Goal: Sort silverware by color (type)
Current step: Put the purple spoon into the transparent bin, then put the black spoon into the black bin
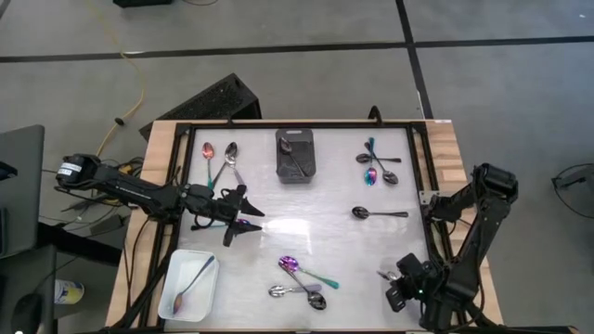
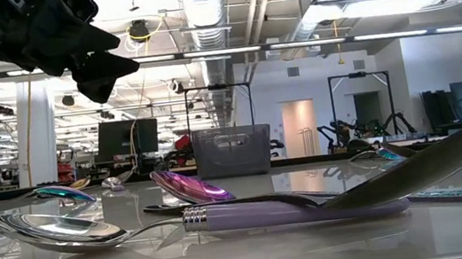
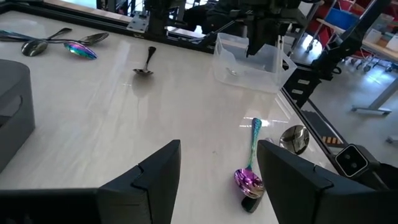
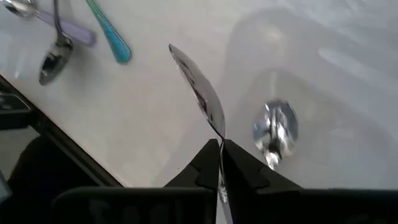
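My right gripper point(image 4: 219, 152) hangs over the table's near right corner point(image 1: 385, 276), shut on a silver spoon point(image 4: 198, 87). It stands over a clear bin point(image 3: 249, 68), where another silver spoon point(image 4: 277, 130) lies. My left gripper point(image 3: 217, 180) stands open above the table's left middle point(image 1: 243, 219) with nothing between its fingers. Loose spoons lie at the far left point(image 1: 220, 153), at the far right point(image 1: 376, 169) and near the front middle point(image 1: 302, 280). A single dark one point(image 1: 376, 213) lies right of centre. My right gripper pinches the silver spoon's thin handle point(image 4: 218, 135) between its two fingers. The fingers slant down from above. The spoon sticks out past the fingertips along their line, with its broad end point(image 4: 189, 71) free and lifted clear of the table.
A white tray point(image 1: 176, 311) at the near left corner holds one spoon. A black bin point(image 1: 295, 139) at the far middle holds a dark spoon. A black rail point(image 1: 297, 124) frames the table. A rainbow spoon point(image 3: 250, 174) lies on the table ahead of my left gripper.
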{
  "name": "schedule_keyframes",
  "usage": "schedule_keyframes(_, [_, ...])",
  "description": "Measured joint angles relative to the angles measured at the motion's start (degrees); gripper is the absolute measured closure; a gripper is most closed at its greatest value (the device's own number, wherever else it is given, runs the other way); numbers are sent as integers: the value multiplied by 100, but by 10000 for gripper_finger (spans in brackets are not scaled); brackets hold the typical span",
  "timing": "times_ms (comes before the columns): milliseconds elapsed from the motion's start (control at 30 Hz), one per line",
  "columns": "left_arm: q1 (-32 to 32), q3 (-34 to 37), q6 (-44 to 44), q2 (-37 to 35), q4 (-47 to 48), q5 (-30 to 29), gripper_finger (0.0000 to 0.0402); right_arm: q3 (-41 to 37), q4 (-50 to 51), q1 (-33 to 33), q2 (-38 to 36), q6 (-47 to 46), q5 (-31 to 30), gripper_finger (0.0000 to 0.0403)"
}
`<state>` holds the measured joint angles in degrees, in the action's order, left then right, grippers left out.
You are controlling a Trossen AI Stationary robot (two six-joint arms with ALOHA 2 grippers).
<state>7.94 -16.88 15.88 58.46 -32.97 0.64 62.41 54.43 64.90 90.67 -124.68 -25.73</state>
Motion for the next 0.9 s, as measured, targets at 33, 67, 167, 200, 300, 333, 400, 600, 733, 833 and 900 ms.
schedule_keyframes(33, [0, 0, 0, 0, 0, 0, 205, 0, 13, 2, 0, 0, 71, 351])
schedule_keyframes(67, [0, 0, 0, 0, 0, 0, 205, 0, 42, 2, 0, -1, 175, 349])
schedule_keyframes(167, [0, 0, 20, 0, 2, 2, 205, 0, 196, 0, 0, -43, 349, 345])
schedule_keyframes(200, [0, 0, 33, 0, 0, 2, 205, 0, 235, 0, 0, -44, 361, 344])
schedule_keyframes(300, [0, 0, 41, 0, 2, 2, 205, 0, 346, -4, -2, -44, 387, 341])
schedule_keyframes(333, [0, 0, 53, 0, 2, 2, 205, 0, 393, -17, -2, -44, 422, 339])
schedule_keyframes(400, [0, 0, 86, 0, 1, 4, 205, 0, 494, -33, -4, -44, 548, 335])
schedule_keyframes(600, [0, 0, 90, 0, 0, 4, 205, 0, 839, -71, -164, 6, 765, 306])
schedule_keyframes(733, [0, 0, 92, 0, 0, 3, 205, 1, 903, -130, -434, 200, 765, 276])
schedule_keyframes(833, [0, 0, 90, -1, -2, 4, 205, 4, 947, -202, -654, 444, 762, 248])
schedule_keyframes(900, [0, 0, 90, 0, 2, 4, 205, 4, 997, -277, -837, 635, 762, 231])
